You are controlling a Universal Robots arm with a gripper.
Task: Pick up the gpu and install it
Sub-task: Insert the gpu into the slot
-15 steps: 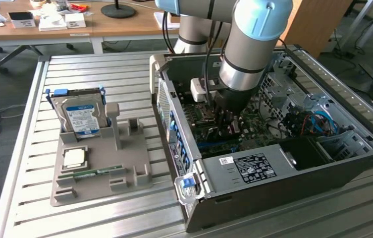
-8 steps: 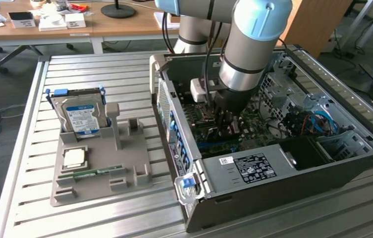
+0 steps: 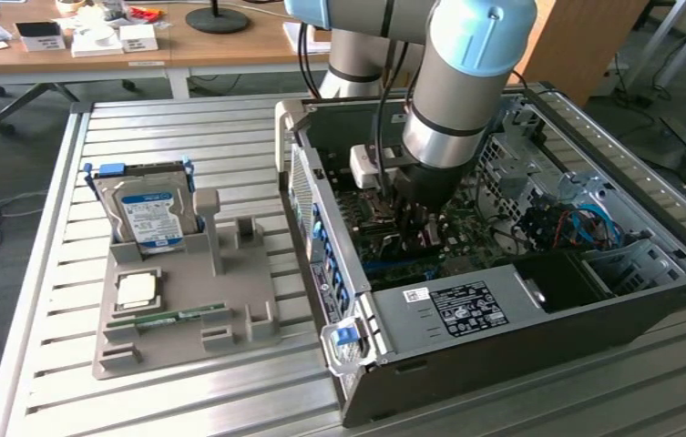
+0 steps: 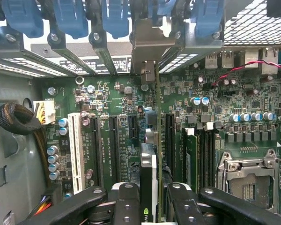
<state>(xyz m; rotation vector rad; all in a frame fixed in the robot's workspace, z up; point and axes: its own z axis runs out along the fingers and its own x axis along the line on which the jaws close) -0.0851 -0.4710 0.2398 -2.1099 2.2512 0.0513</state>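
**Card on edge over the slots, tool clamped on both faces**

Graphics card gripped on edge in the tool, with the black fingers drawn in narrow against its two flat faces. Held upright and square to the green main board, most likely so that its lower edge can meet one of the long slots straight on rather than at a slant. Pale metal end bracket up against the rear wall of the case, between the blue clips and in line with one opening there, which fits a card being guided by both slot and wall at once. Impossible to tell whether already pressed home in the slot or only just above it.

Reached from above by the arm, deep inside the open computer case, itself laid on its side on the slatted desk so that the board faces up. Well apart, toward the exterior view's left, a grey holder with a hard drive standing in it and a memory stick set on its long edge, neither near the tool.
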